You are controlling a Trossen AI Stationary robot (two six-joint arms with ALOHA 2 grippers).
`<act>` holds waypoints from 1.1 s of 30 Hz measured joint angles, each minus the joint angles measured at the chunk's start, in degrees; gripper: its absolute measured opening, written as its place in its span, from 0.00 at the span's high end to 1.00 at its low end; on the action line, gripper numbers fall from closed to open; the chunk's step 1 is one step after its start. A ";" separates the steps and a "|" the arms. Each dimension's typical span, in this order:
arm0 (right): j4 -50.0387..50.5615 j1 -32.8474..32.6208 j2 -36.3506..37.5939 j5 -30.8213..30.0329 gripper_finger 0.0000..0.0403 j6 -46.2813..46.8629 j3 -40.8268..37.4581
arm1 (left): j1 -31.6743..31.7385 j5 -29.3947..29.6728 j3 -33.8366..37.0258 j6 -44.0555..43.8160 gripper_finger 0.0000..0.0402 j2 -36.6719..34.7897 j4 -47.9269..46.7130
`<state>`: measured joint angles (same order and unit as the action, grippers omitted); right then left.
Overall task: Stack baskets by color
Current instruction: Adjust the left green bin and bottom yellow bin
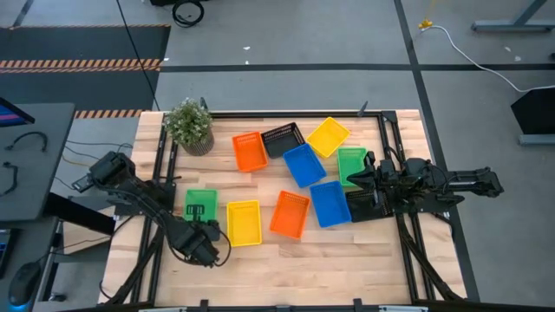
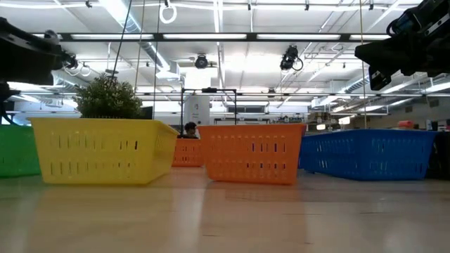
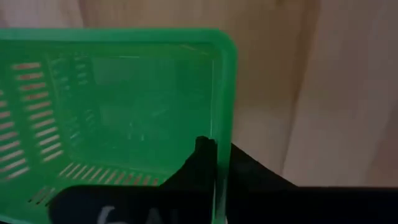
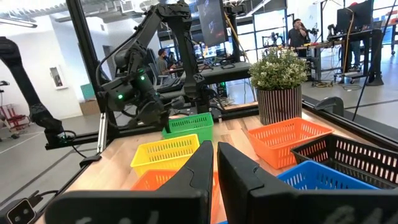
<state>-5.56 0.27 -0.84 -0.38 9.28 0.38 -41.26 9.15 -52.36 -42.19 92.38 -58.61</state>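
Ten baskets lie on the wooden table. A green basket [image 1: 200, 202] sits at the near left, and my left gripper [image 1: 202, 222] is shut on its near wall. Beside it lie a yellow [image 1: 244, 222], an orange [image 1: 290, 214] and a blue basket [image 1: 330, 204]. Farther back are an orange [image 1: 250, 152], a black [image 1: 283, 139], a blue [image 1: 303, 165], a yellow [image 1: 328, 137] and a green basket [image 1: 351, 163]. A second black basket [image 1: 360, 209] lies under the right arm. My right gripper [image 1: 354, 179] hovers level at the right, shut on nothing. My left gripper pinches the green basket's near wall at its rim [image 3: 222, 124], a little way from a corner. One finger [image 3: 202, 155] is inside the basket and the other is outside. The fingers come from above, pointing steeply down. The basket's bottom appears to rest on the table.
A potted plant [image 1: 189, 126] stands at the far left of the table. Black rails [image 1: 160, 165] run along the left and right sides. Bare wood lies along the near edge [image 1: 303, 269].
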 joint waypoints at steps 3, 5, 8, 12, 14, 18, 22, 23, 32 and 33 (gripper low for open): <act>-0.01 0.00 0.00 0.00 0.93 0.00 0.00 | 0.35 -0.01 0.11 -0.54 0.83 0.02 0.21; -0.01 0.00 0.00 0.00 0.93 0.00 0.00 | 0.35 0.00 0.09 -0.15 0.76 0.02 0.40; -0.01 0.00 0.02 0.00 0.93 0.00 0.00 | 0.33 -0.30 -1.06 0.00 0.67 -0.06 -1.41; -0.01 0.01 0.01 0.01 0.93 -0.01 0.00 | 0.37 -1.35 -5.41 -0.48 0.57 -1.28 -7.24; -0.01 0.00 0.00 0.02 0.93 0.00 0.00 | 0.37 -1.32 -8.64 -1.94 0.53 -2.22 -10.22; -0.01 0.01 0.00 0.00 0.93 0.00 0.00 | 0.37 2.56 -15.31 -5.18 0.51 -3.30 -10.40; 0.01 0.02 0.02 0.00 0.93 0.00 0.00 | -0.25 11.74 -16.33 -2.23 0.53 -2.97 4.31; -0.01 0.00 0.00 0.02 0.93 0.00 0.00 | -0.11 12.90 -15.66 0.16 0.53 -2.35 9.47; -0.01 0.00 0.00 0.02 0.93 0.00 0.00 | 2.10 18.33 -12.81 5.35 0.49 7.30 22.11; 0.00 0.01 0.00 0.00 0.93 0.00 0.00 | 2.51 18.32 -12.79 5.39 0.48 8.13 22.62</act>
<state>-5.55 0.28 -0.84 -0.38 9.28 0.38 -38.75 27.46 -65.14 -36.80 100.50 -35.99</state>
